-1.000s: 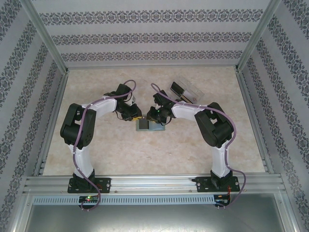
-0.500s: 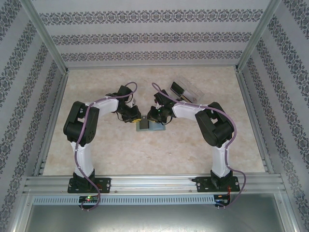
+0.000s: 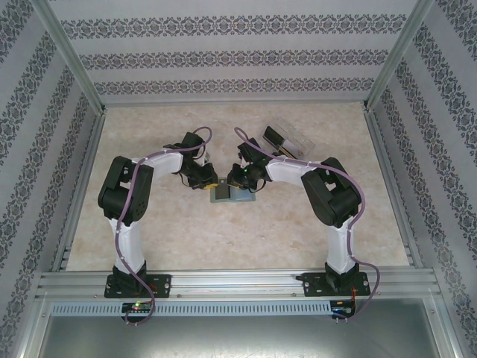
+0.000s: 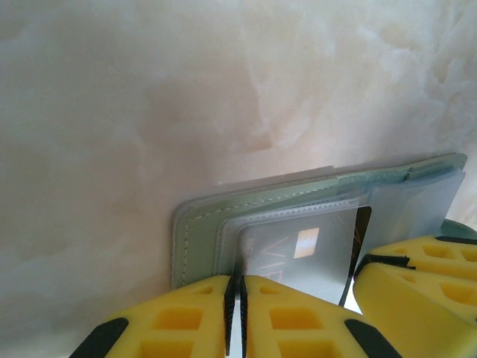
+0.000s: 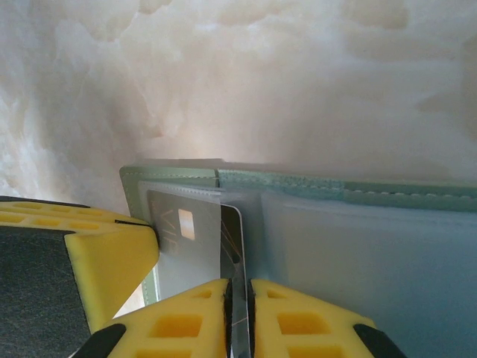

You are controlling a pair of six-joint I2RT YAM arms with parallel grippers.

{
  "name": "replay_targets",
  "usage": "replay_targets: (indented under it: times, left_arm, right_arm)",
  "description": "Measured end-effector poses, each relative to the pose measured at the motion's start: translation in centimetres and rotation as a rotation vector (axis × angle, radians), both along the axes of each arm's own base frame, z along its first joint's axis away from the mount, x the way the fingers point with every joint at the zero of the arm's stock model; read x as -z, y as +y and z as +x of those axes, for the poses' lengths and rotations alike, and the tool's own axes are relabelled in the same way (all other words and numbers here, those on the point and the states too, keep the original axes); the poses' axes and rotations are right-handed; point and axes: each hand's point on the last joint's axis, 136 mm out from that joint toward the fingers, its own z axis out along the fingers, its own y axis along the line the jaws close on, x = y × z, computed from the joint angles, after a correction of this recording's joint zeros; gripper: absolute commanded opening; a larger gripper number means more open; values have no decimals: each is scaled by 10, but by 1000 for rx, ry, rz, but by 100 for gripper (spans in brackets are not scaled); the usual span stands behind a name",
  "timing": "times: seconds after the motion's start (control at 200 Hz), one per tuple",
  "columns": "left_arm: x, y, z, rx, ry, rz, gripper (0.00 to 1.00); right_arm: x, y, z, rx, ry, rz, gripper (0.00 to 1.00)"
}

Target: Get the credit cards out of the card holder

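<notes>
The grey-green card holder lies open on the marble table top, between the two arms. Its clear inner sleeve holds a grey credit card with a gold chip. My left gripper is shut on the left end of that sleeve. The card's dark end sticks out of the sleeve, and my right gripper is shut on it. From above, the left gripper and right gripper meet over the holder. The holder's green stitched edge runs behind the card.
A clear plastic box sits at the back right, just beyond the right arm's wrist. Metal frame rails edge the table on all sides. Open marble surface lies in front of the holder.
Both grippers have closed a little further onto the holder's contents. The left arm's elbow shifted slightly to the right early on; since then the arms have barely moved.
</notes>
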Motion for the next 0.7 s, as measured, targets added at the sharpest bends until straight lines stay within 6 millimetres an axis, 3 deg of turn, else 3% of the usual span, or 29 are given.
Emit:
replay_targets:
  times: [0.465, 0.704]
  left_arm:
    - [0, 0, 0, 0, 1, 0, 12]
    - [1, 0, -1, 0, 1, -4, 11]
  right_arm:
    - [5, -2, 0, 4, -7, -11, 22]
    - [6, 0, -1, -2, -6, -6, 17]
